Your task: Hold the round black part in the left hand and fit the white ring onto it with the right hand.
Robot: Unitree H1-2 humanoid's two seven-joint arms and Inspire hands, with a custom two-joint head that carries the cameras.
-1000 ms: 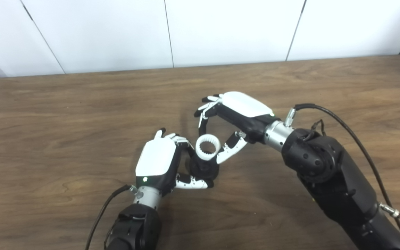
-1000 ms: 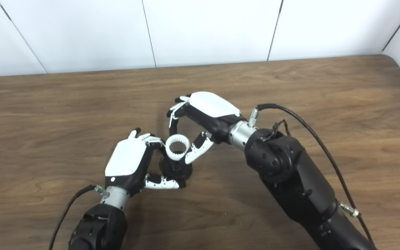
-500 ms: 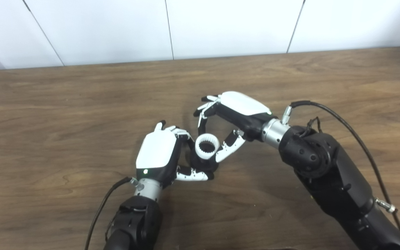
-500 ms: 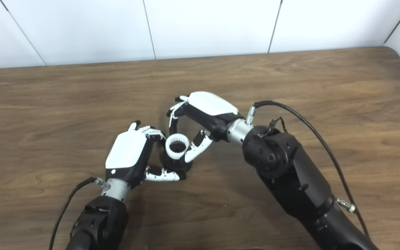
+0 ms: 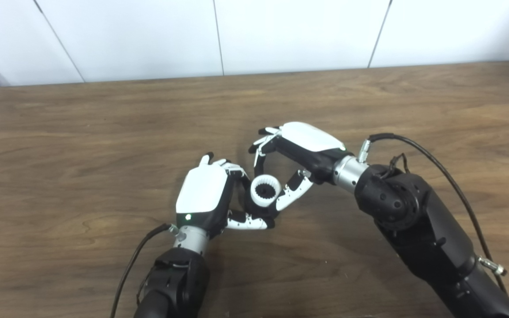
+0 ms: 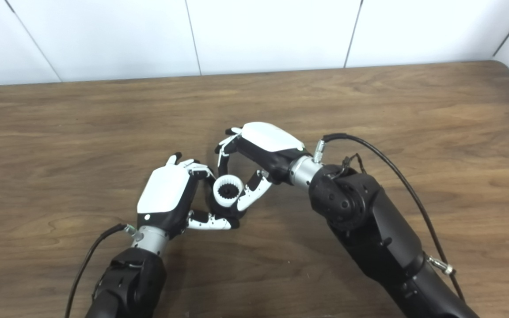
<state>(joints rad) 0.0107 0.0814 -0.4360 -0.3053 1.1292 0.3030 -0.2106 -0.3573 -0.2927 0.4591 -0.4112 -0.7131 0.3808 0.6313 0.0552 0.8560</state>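
Observation:
My left hand (image 5: 203, 194) is shut on the round black part (image 5: 261, 213), thumb under it and fingers curled over its far side, just above the table. The white toothed ring (image 5: 265, 191) sits on top of the black part, with a dark toothed piece showing inside its hole. My right hand (image 5: 301, 148) reaches in from the right and pinches the ring between thumb and fingers. In the right eye view the ring (image 6: 229, 191) lies between the left hand (image 6: 166, 198) and the right hand (image 6: 265, 143). Most of the black part is hidden by fingers and ring.
The brown wooden table (image 5: 82, 132) spreads on all sides, its far edge against a white panelled wall. Black cables trail from both wrists, one looping over the right forearm (image 5: 418, 150). The right arm (image 5: 413, 229) fills the lower right.
The white ring has come down onto the black part, and the part's dark centre now fills its hole. Both hands have closed in slightly; the camera view has shifted a little.

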